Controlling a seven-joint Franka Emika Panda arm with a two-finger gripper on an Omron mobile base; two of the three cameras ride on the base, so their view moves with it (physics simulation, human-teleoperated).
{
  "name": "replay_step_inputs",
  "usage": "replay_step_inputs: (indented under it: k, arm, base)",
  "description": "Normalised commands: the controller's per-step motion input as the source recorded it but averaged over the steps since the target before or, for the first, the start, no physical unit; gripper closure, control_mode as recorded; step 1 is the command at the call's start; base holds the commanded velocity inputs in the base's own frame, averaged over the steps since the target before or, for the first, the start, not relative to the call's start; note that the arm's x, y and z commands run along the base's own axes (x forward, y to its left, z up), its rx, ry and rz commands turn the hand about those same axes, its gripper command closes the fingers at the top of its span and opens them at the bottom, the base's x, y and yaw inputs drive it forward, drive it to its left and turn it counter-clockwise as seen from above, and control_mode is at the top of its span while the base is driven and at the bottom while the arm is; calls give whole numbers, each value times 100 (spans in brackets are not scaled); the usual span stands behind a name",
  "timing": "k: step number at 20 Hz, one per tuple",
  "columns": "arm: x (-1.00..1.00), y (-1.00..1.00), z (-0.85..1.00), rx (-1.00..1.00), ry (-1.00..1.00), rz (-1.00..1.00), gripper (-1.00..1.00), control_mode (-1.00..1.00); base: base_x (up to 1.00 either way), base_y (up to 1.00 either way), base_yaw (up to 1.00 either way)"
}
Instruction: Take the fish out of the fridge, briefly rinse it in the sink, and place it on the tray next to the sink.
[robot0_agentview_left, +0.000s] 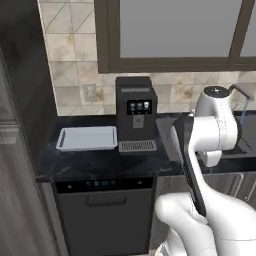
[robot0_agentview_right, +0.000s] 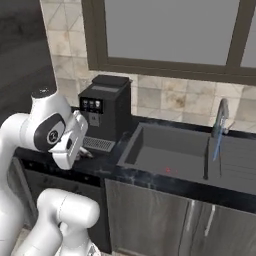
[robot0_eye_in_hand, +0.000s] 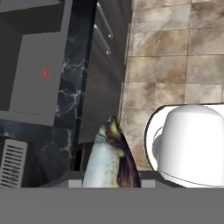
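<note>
Fish (robot0_eye_in_hand: 111, 159) held between closed fingers, pale belly and dark back rising from the bottom of the hand view, pointed end up. Fingers themselves just showing on either side of the fish there. Beyond it: sink (robot0_eye_in_hand: 33, 74) with its red drain mark (robot0_eye_in_hand: 45, 72), dark marbled counter (robot0_eye_in_hand: 72, 100), cabinet fronts and tiled floor, all rolled sideways.

From the right base view, hand (robot0_agentview_right: 75, 142) tilted down over the counter edge, just left of the sink (robot0_agentview_right: 165, 150) and in front of the coffee machine (robot0_agentview_right: 107, 112); fingertips out of sight behind the wrist. Thin faucet (robot0_agentview_right: 220, 120) upright at the far right of the basin.

From the left base view, white tray (robot0_agentview_left: 87, 138) lying flat on the counter, left of the coffee machine (robot0_agentview_left: 135, 112) and just beside its drip grate. Dishwasher (robot0_agentview_left: 105, 210) below. Dark tall fridge (robot0_agentview_left: 20, 125) along the left edge
</note>
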Motion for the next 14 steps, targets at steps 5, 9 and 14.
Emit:
replay_step_inputs:
  k: [5, 9, 14]
  arm:
    - [0, 0, 0, 0, 0, 0, 100, 100]
    - [0, 0, 0, 0, 0, 0, 100, 100]
    - [0, 0, 0, 0, 0, 0, 100, 100]
  base:
    - [47, 100, 0]
    - [33, 82, 0]
    - [54, 47, -1]
